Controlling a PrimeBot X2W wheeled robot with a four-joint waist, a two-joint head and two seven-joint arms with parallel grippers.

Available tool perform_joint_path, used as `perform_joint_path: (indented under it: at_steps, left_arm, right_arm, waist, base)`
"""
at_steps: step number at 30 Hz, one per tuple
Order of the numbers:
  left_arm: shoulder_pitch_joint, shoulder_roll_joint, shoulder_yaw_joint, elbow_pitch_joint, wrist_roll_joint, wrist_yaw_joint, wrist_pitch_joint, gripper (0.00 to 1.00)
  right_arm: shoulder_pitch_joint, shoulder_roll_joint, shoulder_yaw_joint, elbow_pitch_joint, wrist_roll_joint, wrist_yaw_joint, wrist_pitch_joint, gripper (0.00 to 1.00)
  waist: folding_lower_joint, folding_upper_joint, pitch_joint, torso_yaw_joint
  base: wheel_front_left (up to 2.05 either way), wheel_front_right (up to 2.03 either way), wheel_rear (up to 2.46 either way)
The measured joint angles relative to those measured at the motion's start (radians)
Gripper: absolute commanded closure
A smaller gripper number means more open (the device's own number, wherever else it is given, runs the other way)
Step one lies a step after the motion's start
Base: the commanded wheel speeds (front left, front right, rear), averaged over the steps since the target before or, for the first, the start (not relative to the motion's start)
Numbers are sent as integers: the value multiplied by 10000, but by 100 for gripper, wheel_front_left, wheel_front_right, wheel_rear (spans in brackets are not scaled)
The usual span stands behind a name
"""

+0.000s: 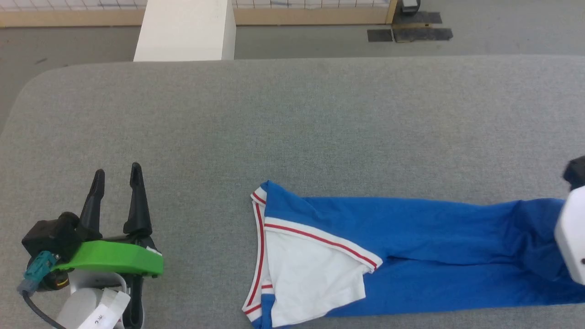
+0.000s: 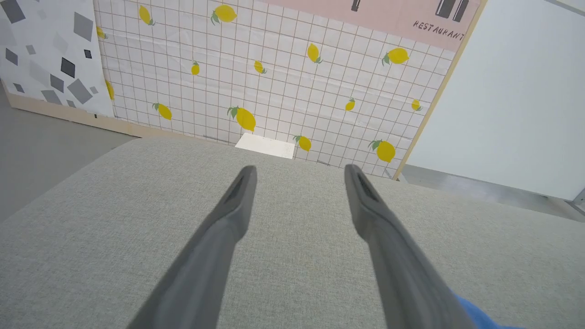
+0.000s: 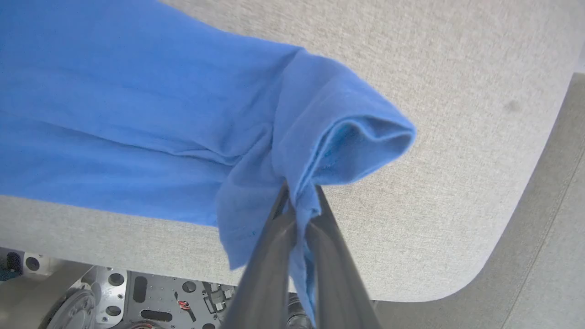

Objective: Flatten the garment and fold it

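The garment (image 1: 411,246), royal blue with a white sleeve and red-striped white trim, lies folded into a long band along the near edge of the grey table (image 1: 292,128), its collar end toward the left. My right gripper (image 3: 299,194) is shut on the garment's (image 3: 137,114) blue hem end and holds a bunched fold of it above the table. In the head view my right arm's white wrist (image 1: 571,237) covers that end. My left gripper (image 1: 116,178) stands open over bare table at the lower left, well clear of the garment; its fingers (image 2: 228,224) hold nothing.
A white block (image 1: 185,29) stands behind the table's far edge. The table's rounded right corner (image 3: 480,269) lies close to my right gripper, with my own base (image 3: 137,292) below the near edge. A lemon-patterned tiled wall (image 2: 274,82) rises beyond the table.
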Motion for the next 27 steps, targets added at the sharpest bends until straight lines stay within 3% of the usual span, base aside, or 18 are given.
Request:
perform_joint_path:
  at_steps: [5, 11, 27]
  left_arm:
    - [62, -13, -23, -35, -176, 0, 0, 0]
    - [129, -35, -31, -38, -217, 0, 0, 0]
    - [170, -94, -96, -19, -330, -2, 13, 0]
  right_arm:
    - [-63, 151, 984, -1317, 430, 0, 692, 100]
    - [-709, 892, 2364, -1726, 1055, -2, 617, 100]
    - [-3130, 3083, 5797, 232, 1891, -2, -989, 100]
  waist:
    - [0, 0, -242, -11]
    - [0, 0, -344, 127]
    - [0, 0, -119, 655]
  base:
    - [0, 0, 0]
    - [0, 0, 0]
    - [0, 0, 0]
